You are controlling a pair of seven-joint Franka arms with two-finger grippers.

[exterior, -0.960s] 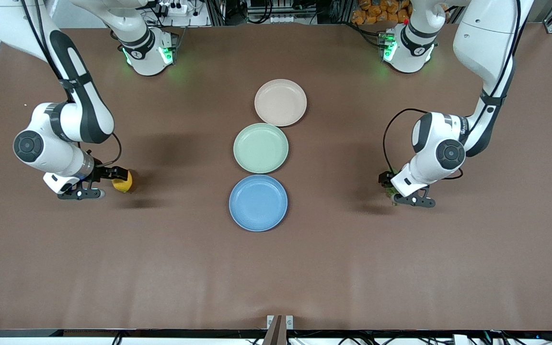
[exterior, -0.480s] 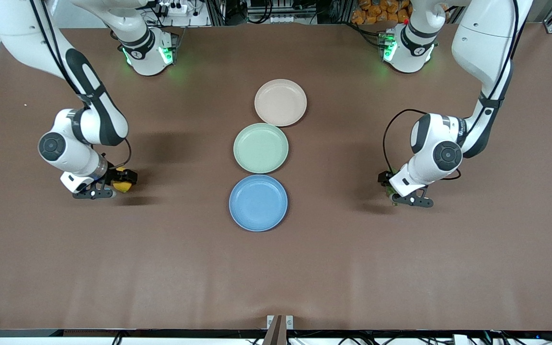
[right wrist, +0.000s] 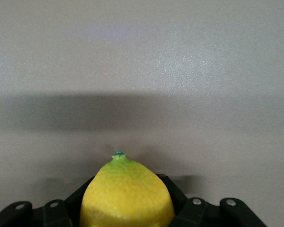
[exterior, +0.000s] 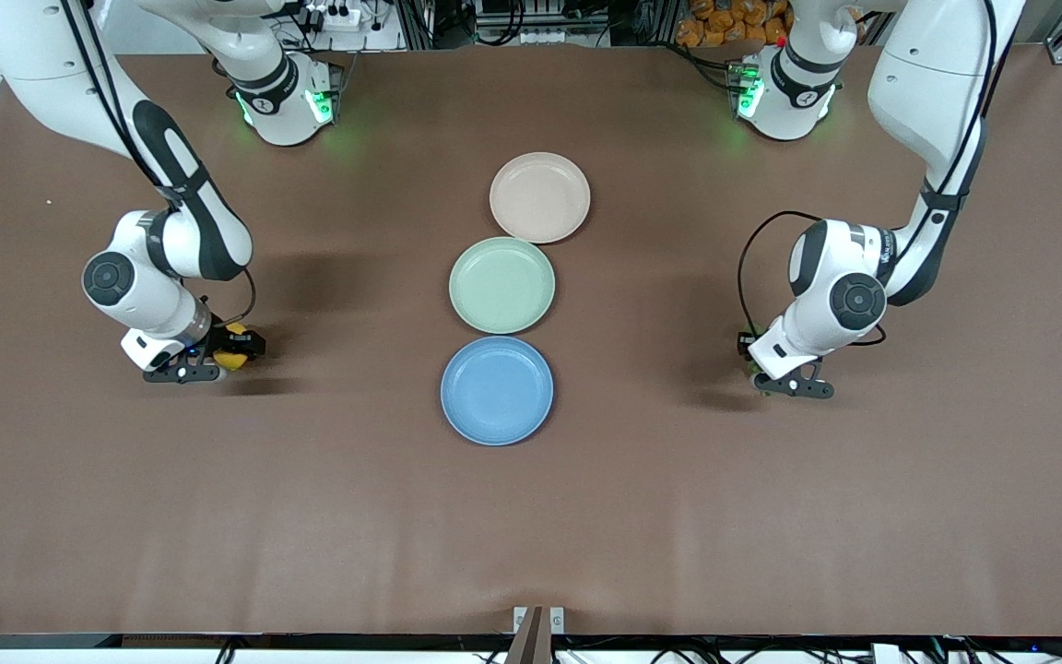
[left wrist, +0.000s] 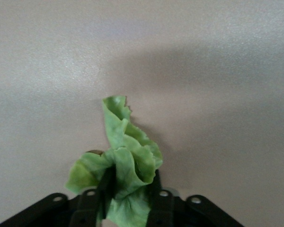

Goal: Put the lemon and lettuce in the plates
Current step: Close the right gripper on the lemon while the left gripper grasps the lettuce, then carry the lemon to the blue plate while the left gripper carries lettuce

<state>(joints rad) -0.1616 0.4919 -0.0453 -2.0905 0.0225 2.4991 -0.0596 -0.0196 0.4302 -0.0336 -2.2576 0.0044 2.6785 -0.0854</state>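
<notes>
The yellow lemon (exterior: 235, 357) lies low at the table toward the right arm's end, level with the blue plate (exterior: 497, 390). My right gripper (exterior: 229, 354) is shut around it; in the right wrist view the lemon (right wrist: 127, 194) fills the space between the black fingers. My left gripper (exterior: 753, 363) is low at the table toward the left arm's end and pinches the green lettuce (left wrist: 128, 156), which barely shows in the front view (exterior: 752, 369). The pinkish beige plate (exterior: 540, 197) lies farthest from the front camera. All three plates are empty.
A pale green plate (exterior: 501, 284) lies between the beige and blue plates, so the three form a row down the table's middle. Bare brown table surrounds both grippers.
My right arm moved down and its gripper came around the lemon, which was beside its fingers a second ago. My left gripper with the lettuce has hardly moved.
</notes>
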